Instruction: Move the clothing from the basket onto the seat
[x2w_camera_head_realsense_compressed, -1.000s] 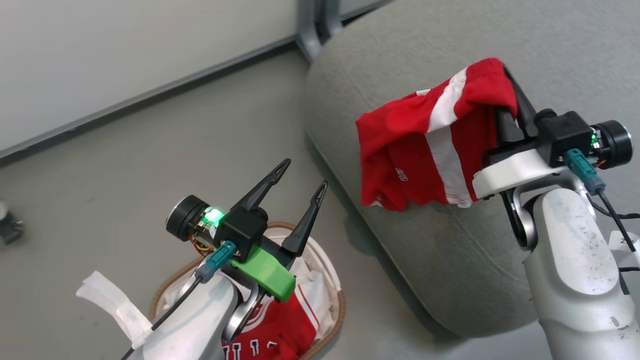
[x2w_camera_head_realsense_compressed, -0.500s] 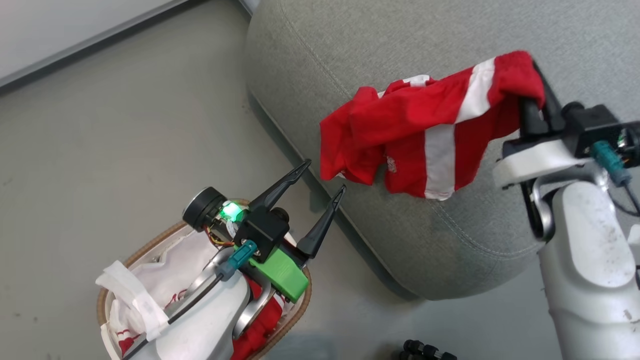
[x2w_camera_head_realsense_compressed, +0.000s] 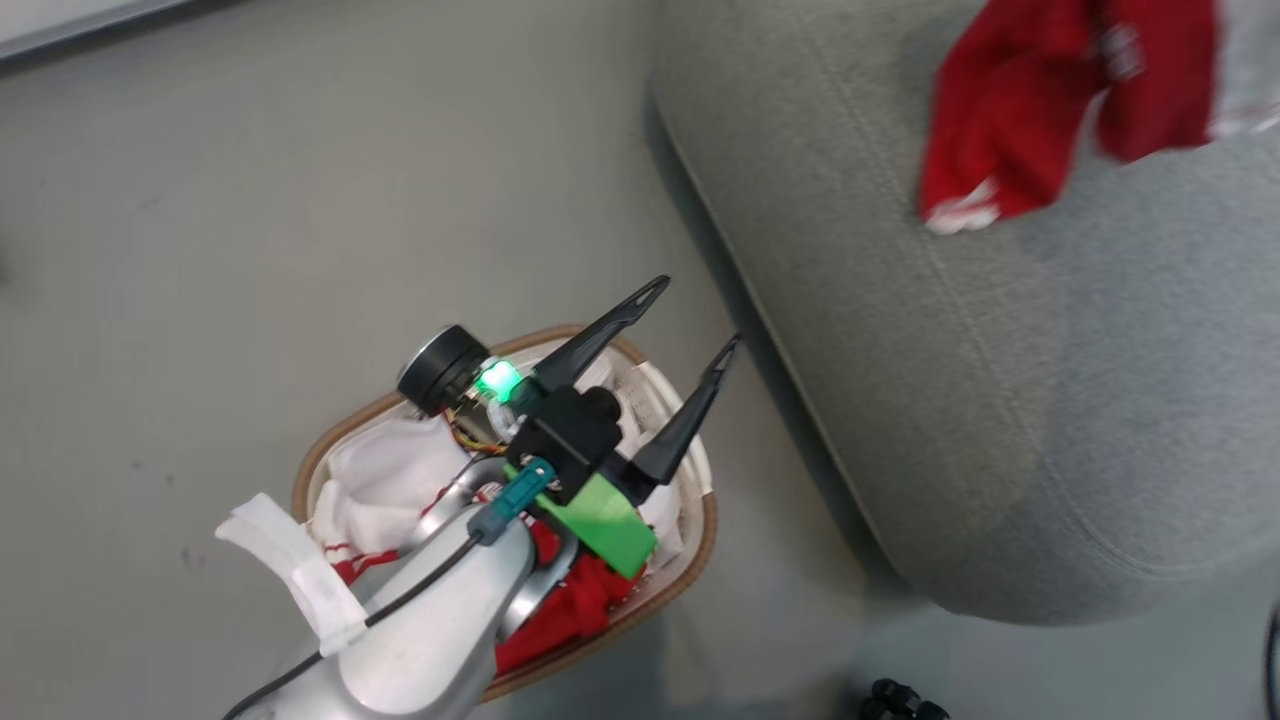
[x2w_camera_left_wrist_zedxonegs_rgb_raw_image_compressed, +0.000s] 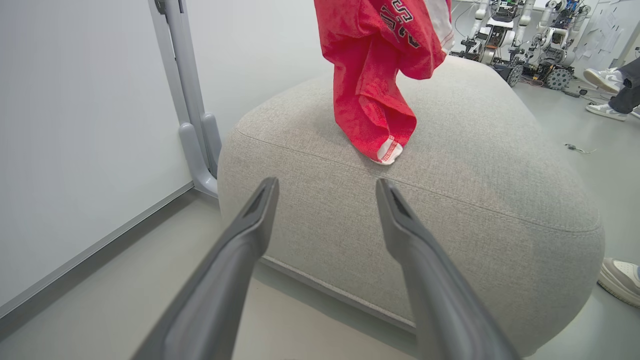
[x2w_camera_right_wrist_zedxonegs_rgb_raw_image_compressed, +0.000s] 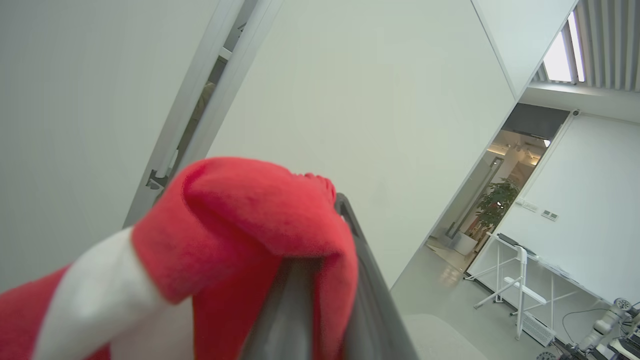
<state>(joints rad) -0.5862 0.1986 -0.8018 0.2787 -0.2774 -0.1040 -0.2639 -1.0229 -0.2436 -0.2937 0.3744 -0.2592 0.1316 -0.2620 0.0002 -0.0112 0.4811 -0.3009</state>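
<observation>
A red jersey (x2w_camera_head_realsense_compressed: 1010, 130) with white trim hangs, blurred, over the grey seat (x2w_camera_head_realsense_compressed: 1000, 380) at the head view's top right. In the right wrist view my right gripper (x2w_camera_right_wrist_zedxonegs_rgb_raw_image_compressed: 336, 205) is shut on the jersey (x2w_camera_right_wrist_zedxonegs_rgb_raw_image_compressed: 240, 215), which drapes over its fingers. The left wrist view shows the jersey (x2w_camera_left_wrist_zedxonegs_rgb_raw_image_compressed: 370, 75) dangling with its hem just touching the seat (x2w_camera_left_wrist_zedxonegs_rgb_raw_image_compressed: 475, 165). My left gripper (x2w_camera_head_realsense_compressed: 693, 317) stands open and empty above the basket (x2w_camera_head_realsense_compressed: 340, 440) on the floor. Inside, a red jersey (x2w_camera_head_realsense_compressed: 570, 610) lies on the white liner (x2w_camera_head_realsense_compressed: 380, 480), partly hidden by my left arm.
The basket sits close to the seat's near edge. A grey post (x2w_camera_left_wrist_zedxonegs_rgb_raw_image_compressed: 192, 125) stands against the white wall behind the seat. A person's shoes (x2w_camera_left_wrist_zedxonegs_rgb_raw_image_compressed: 605, 80) and other robots (x2w_camera_left_wrist_zedxonegs_rgb_raw_image_compressed: 525, 30) are beyond it; another shoe (x2w_camera_left_wrist_zedxonegs_rgb_raw_image_compressed: 620, 280) is beside it. A black wheel (x2w_camera_head_realsense_compressed: 900, 700) shows below.
The head camera has swung, shifting the whole picture. The right arm has left the head view and the held jersey now hangs farther in over the seat. The left gripper stays open above the basket.
</observation>
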